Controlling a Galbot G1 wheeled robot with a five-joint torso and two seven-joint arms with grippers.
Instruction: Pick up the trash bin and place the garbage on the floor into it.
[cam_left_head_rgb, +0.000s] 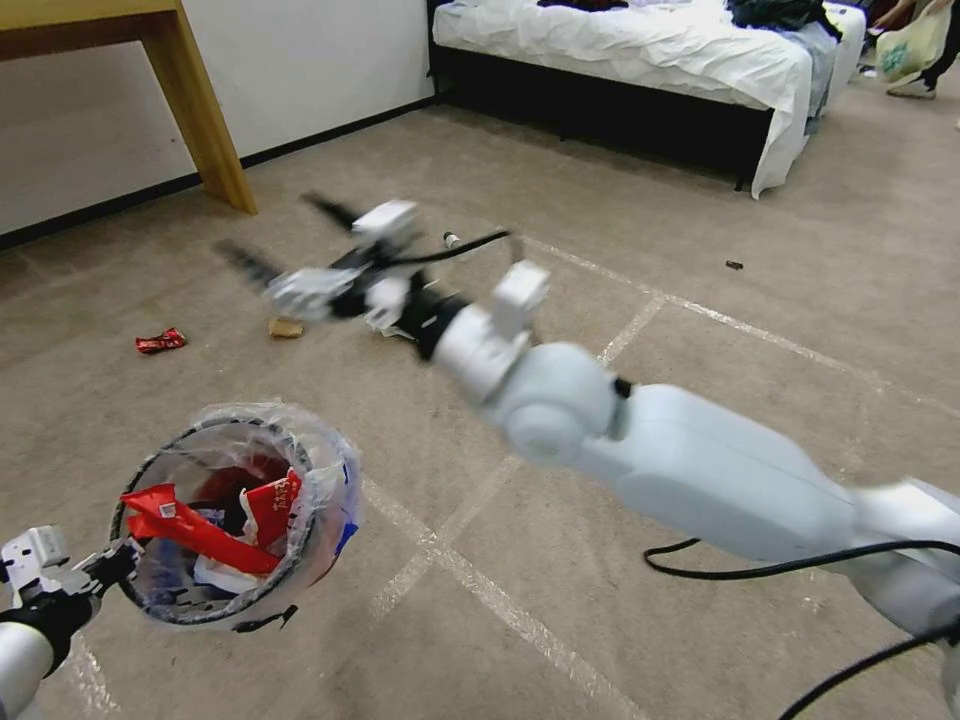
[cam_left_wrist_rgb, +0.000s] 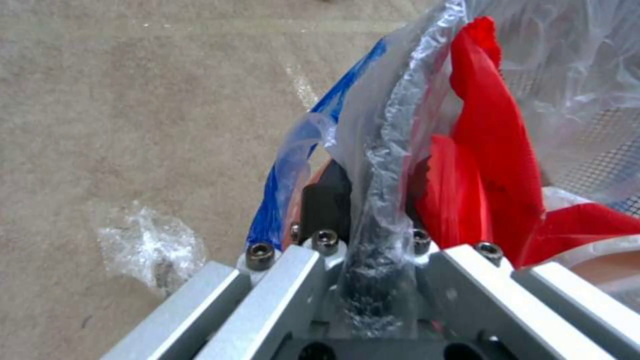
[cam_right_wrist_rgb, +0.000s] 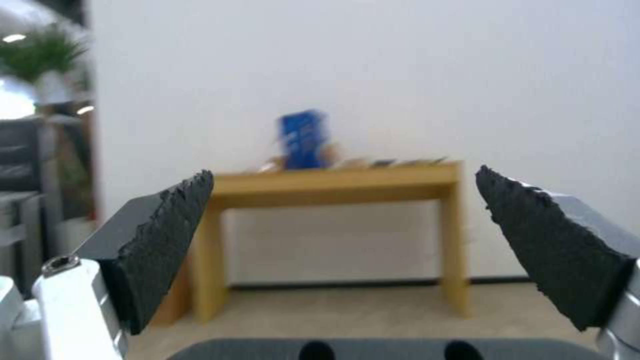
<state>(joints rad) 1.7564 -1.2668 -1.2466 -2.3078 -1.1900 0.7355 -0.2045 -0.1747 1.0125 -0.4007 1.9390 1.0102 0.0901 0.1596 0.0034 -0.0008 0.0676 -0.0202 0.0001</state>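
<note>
We can see our left pincer (cam_left_head_rgb: 118, 563) at the lower left in the head view, with only the arm behind it cut off, and the left wrist view shows the pincer clamped together on the rim of the trash bin (cam_left_head_rgb: 240, 515), with the dark edge and the clear plastic bag (cam_left_wrist_rgb: 393, 150) squeezed between the fingers. The bin hangs above the floor (cam_left_head_rgb: 700, 330), tipped so its open mouth faces up toward the head camera, its axis leaning away from the pincer. Inside we can make out red wrappers (cam_left_head_rgb: 200, 525) and some white scraps, though the bag's wrinkles hide the rest, and the bin's base is out of sight behind its own rim. A crinkled bit of clear plastic (cam_left_wrist_rgb: 150, 245) lies on the carpet just beside the pincer in the left wrist view. Our right arm reaches forward across the middle, and the right pincer (cam_left_head_rgb: 290, 245) is smeared with blur out there; the right wrist view settles it, fingers (cam_right_wrist_rgb: 160, 240) wide apart with nothing between them, pointing at a wooden tabletop (cam_right_wrist_rgb: 340, 177) against the wall. On the floor past it sit a crumpled red wrapper (cam_left_head_rgb: 160, 341), a tan packet (cam_left_head_rgb: 285, 327), and something white (cam_left_head_rgb: 385, 322) mostly hidden behind the right wrist. A tiny dark scrap (cam_left_head_rgb: 734, 265) near the bed (cam_left_head_rgb: 640, 50) is too small to tell.
</note>
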